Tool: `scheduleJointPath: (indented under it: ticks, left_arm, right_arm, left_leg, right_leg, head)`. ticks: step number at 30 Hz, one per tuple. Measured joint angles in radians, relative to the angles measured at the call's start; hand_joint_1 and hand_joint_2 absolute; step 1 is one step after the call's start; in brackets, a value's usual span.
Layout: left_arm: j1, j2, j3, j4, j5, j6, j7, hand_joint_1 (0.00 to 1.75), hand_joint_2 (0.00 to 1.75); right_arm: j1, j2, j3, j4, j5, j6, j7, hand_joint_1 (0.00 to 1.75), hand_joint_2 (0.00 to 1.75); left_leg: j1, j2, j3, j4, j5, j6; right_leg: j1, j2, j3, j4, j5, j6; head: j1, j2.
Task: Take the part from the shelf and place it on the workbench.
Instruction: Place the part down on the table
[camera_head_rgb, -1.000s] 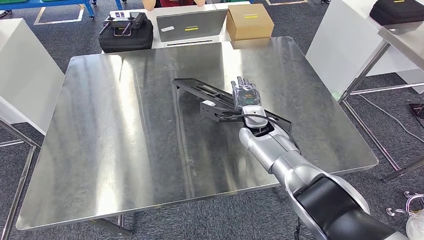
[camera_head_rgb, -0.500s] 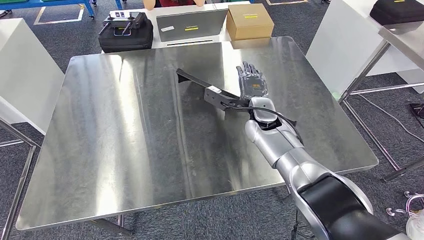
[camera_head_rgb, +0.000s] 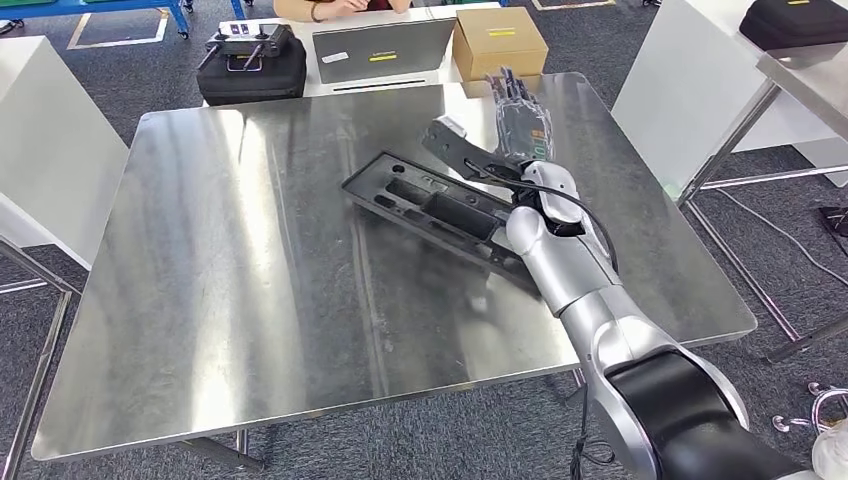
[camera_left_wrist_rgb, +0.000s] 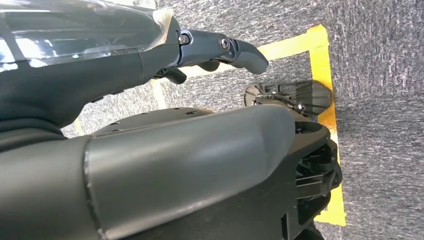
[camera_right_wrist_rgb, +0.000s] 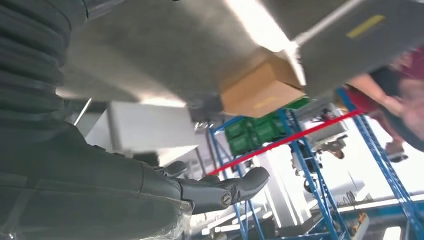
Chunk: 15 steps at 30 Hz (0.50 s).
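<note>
Since half a second earlier my right hand (camera_head_rgb: 522, 118) had risen off the part and slid toward the far edge of the workbench (camera_head_rgb: 220, 300), near the cardboard box (camera_head_rgb: 499, 42). Its fingers (camera_head_rgb: 515, 90) were stretched out straight and apart with nothing between them; the right wrist view showed the same, fingertips (camera_right_wrist_rgb: 245, 184) extended into open air. Outward from the hand, the silver forearm (camera_head_rgb: 565, 255) crossed over the near end of the part (camera_head_rgb: 430, 205), which lay flat on the steel top with its recessed face up, roughly in the middle-right of the bench. A smaller dark bracket stuck up just beside my wrist; it was my own wrist camera's mount.

The wrist cable (camera_head_rgb: 560, 195) looped close to that mount. Sweeping further forward could knock the box.

Compared with the earlier picture, the part had tipped from standing on edge to lying flat. My left hand (camera_left_wrist_rgb: 220, 47) hung beside the body, fingers open and extended, holding nothing I could see.
</note>
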Motion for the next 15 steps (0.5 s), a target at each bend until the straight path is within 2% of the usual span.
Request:
scheduleJointPath:
  ticks: [4, 10, 15]
  left_arm:
    - [0.0, 0.0, 0.0, 0.0, 0.009, 0.001, -0.002, 0.0, 0.0]
    - [0.0, 0.001, 0.0, 0.0, 0.015, 0.001, -0.007, 0.0, 0.0]
    - [0.001, 0.001, 0.0, 0.0, 0.025, 0.0, -0.023, 0.0, 0.0]
  right_arm:
    - [0.013, 0.024, -0.052, -0.09, -0.17, 0.029, -0.086, 0.0, 1.75]
    - [0.038, 0.045, -0.089, -0.208, -0.325, 0.066, -0.145, 0.0, 1.75]
    - [0.118, 0.055, -0.097, -0.396, -0.708, 0.179, -0.223, 0.0, 1.75]
  left_leg:
    - [0.0, 0.0, 0.0, 0.0, 0.0, 0.0]
    - [0.0, 0.0, 0.0, 0.0, 0.0, 0.0]
    - [0.0, 0.0, -0.001, 0.0, 0.0, 0.0]
  right_leg:
    - [0.0, 0.0, -0.001, 0.0, 0.0, 0.0]
    - [0.0, 0.0, -0.001, 0.0, 0.0, 0.0]
    - [0.0, 0.0, -0.001, 0.0, 0.0, 0.0]
  head:
    - [0.0, 0.0]
    - [0.0, 0.0]
    - [0.0, 0.0]
